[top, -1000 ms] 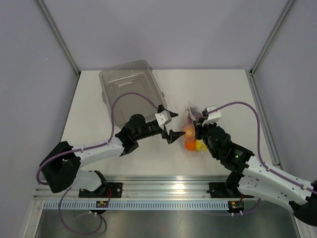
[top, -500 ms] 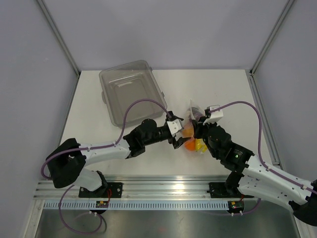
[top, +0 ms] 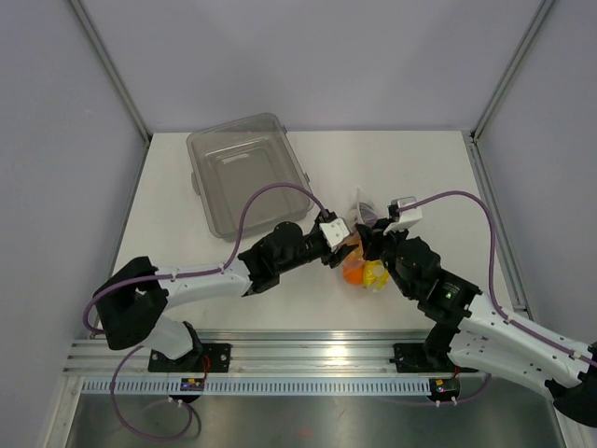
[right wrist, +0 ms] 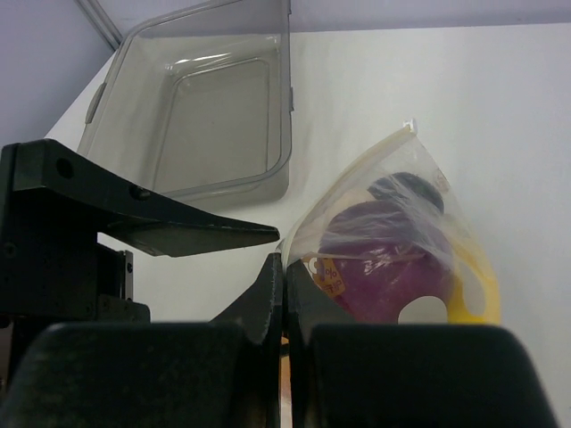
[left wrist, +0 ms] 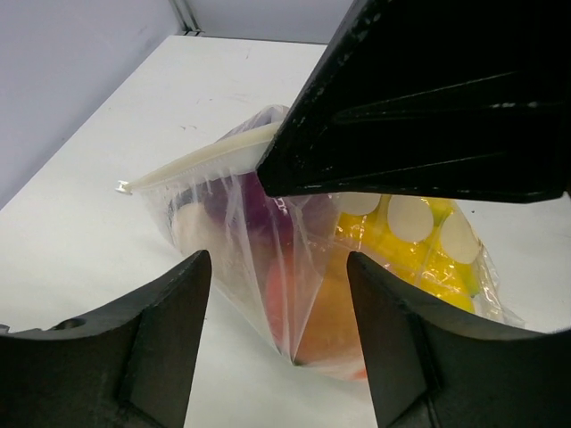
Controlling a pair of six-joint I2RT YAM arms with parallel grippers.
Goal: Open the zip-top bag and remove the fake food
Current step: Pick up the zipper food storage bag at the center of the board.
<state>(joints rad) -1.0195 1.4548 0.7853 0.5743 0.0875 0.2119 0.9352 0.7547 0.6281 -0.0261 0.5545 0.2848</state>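
The zip-top bag (top: 362,245) hangs from my right gripper above the white table, its clear film packed with fake food: an orange piece (top: 354,274), a yellow banana bunch (left wrist: 406,241) and a dark purple-red piece (right wrist: 379,259). My right gripper (right wrist: 285,264) is shut on the bag's upper edge beside the white zip strip (left wrist: 192,167) and holds that edge up. My left gripper (left wrist: 277,260) is open, one finger on each side of a fold of film at the bag's low corner, with gaps between film and fingers. In the top view the left gripper (top: 338,253) sits at the bag's left side.
A rigid clear-grey tub (top: 244,173) lies at the back left, also behind the bag in the right wrist view (right wrist: 201,107). Grey walls enclose the table on three sides. Both arms cross the near middle of the table.
My left arm has shifted slightly right at the bag, and its jaws have narrowed around the film. The right gripper and the bag have stayed put.
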